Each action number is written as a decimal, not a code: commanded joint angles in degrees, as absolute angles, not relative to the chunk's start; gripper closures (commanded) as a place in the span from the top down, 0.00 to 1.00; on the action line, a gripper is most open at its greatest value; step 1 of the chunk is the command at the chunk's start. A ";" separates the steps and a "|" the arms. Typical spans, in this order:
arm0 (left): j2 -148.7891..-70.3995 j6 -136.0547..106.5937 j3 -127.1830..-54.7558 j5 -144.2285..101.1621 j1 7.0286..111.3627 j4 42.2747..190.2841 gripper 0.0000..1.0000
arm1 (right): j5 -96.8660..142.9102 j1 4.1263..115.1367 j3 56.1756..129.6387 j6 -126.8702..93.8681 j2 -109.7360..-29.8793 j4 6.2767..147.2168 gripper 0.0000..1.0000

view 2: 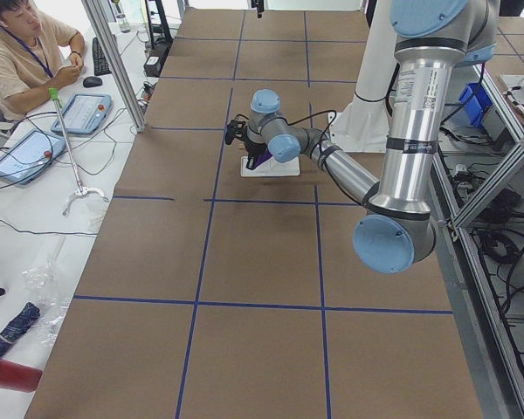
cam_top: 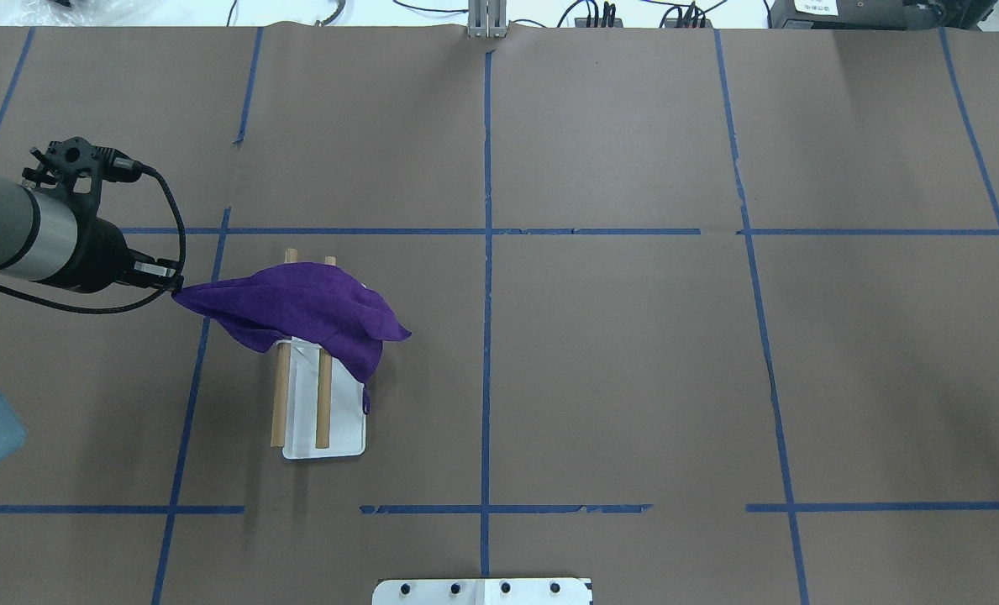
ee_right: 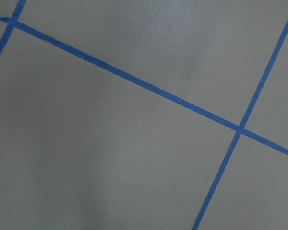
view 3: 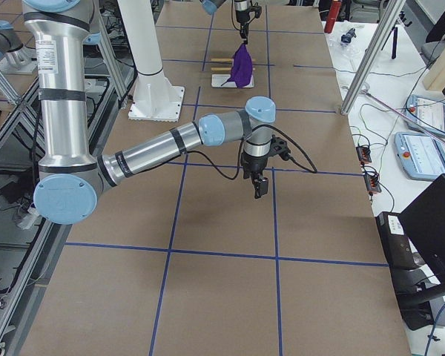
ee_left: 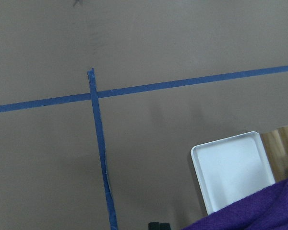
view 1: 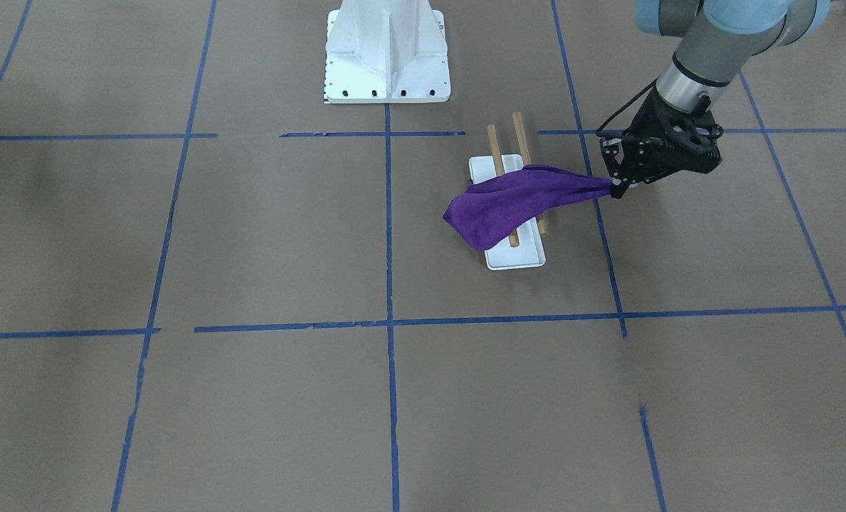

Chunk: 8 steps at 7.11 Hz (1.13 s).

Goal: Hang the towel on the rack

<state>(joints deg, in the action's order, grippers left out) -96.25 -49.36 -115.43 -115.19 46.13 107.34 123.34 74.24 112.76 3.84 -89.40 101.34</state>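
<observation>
Over rack (cam_top: pixel 323 403), towel (cam_top: pixel 306 307) in left pincer (cam_top: pixel 173 287), overhead-only tag (cam_top: pixel 365 405)

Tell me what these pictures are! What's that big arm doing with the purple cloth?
It's a robot with two arms, each ending in a two-finger gripper. Six cameras look at it: one facing it, one behind and above, one at each table end, one on each wrist. On the brown table stands a rack: two wooden rods over a white tray. The left gripper pinches a corner of the purple towel, which lies draped over the rods. The right gripper hangs over the table, far from the rack.
</observation>
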 commanded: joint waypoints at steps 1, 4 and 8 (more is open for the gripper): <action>-96.15 -44.08 -113.48 -115.14 46.93 108.28 0.97 | 122.53 76.80 108.84 6.15 -90.34 101.25 1.00; -95.80 -40.52 -109.72 -118.97 52.54 107.58 1.00 | 123.21 82.96 101.87 8.62 -90.35 101.34 1.00; -86.67 -18.22 -99.52 -140.11 73.97 106.98 1.00 | 129.99 86.66 99.84 8.61 -92.55 101.25 1.00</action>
